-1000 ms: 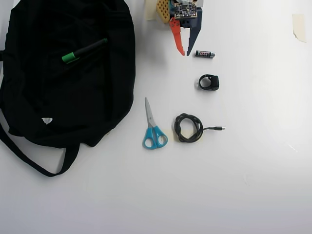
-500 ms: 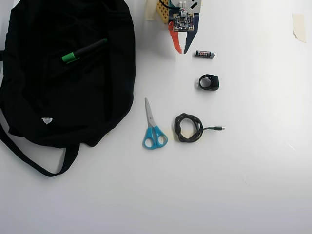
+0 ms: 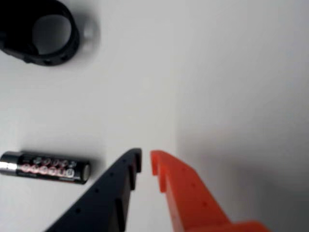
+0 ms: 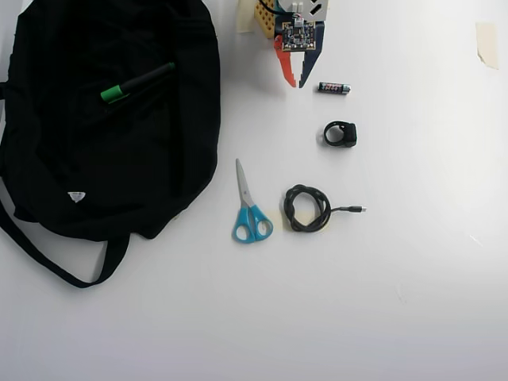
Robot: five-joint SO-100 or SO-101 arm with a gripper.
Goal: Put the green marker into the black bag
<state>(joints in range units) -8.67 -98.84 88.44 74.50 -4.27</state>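
In the wrist view, the gripper (image 3: pixel 146 159) has its jaws nearly pressed together, holding nothing, beside one battery (image 3: pixel 44 167) and one black ring (image 3: pixel 41 31). Overhead: one scissors (image 4: pixel 250 208), one coiled cable (image 4: pixel 309 208) (both untouched); one green marker (image 4: pixel 136 82) lies on the one black bag (image 4: pixel 95 159).

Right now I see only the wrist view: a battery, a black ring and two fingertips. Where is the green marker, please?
Observer: The green marker lies on the black bag, at the left in the overhead view.
Operator: Does the gripper hold anything?
Observer: No, the gripper is empty, fingertips nearly together, over bare table beside the battery.
Operator: What else is near?
Observer: Below the black ring lie blue scissors and a coiled cable.
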